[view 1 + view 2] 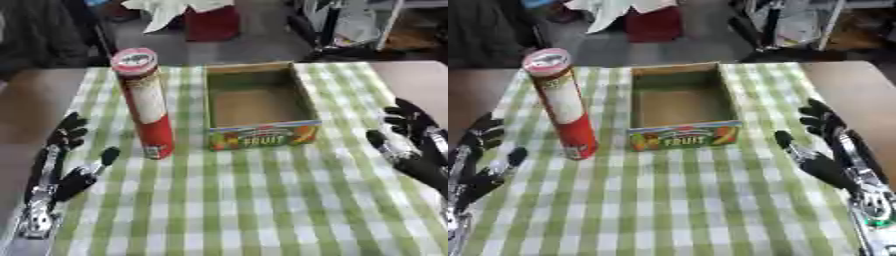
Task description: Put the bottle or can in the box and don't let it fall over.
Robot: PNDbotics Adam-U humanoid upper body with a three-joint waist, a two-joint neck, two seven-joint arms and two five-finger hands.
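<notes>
I judge the step is the reach and grasp: I'd wrap the left hand [66, 165] low around the tall red can [147, 105] (top-heavy, tips easily), lift straight up, then set it down upright in the open box [258, 102]. The can stands upright on the checked tabletop [254, 200], just left of the box, ahead and right of my left hand, apart from it. Both hands rest with fingers relaxed, holding nothing, the right hand [824, 150] right of the box.

left hand [66, 150]: black fingers and thumb, glossy finish, silver metal segments along palm and wrist, small screws visible on silver forearm plate. right hand [826, 145]: same build, black fingers, silver-and-black wrist section, round metal fittings near lower forearm.
</notes>
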